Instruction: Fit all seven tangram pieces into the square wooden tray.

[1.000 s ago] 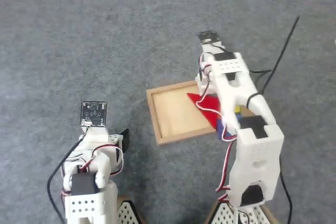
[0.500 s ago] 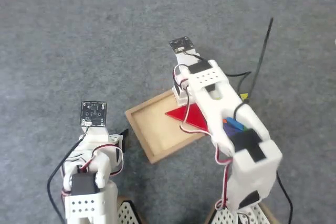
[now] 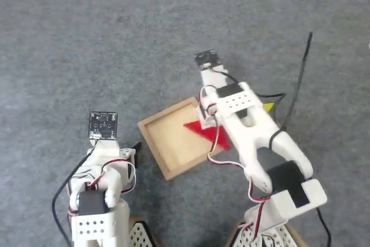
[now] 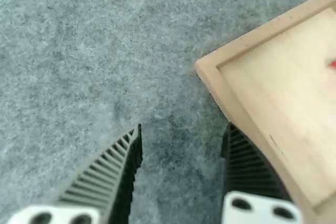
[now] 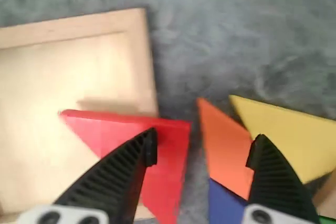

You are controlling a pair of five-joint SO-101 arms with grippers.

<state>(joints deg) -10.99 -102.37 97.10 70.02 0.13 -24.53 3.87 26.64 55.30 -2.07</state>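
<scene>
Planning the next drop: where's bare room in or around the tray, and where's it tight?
Free: floor of the tray left of the red triangle, and the grey mat beyond the tray's far rim. Crowded: the tray's right side, where the red triangle lies across the rim and the orange piece, yellow piece and blue piece bunch under the right gripper.

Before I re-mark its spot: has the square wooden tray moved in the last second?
Yes. The square wooden tray slid toward the left arm, which kept still, and turned slightly.
</scene>
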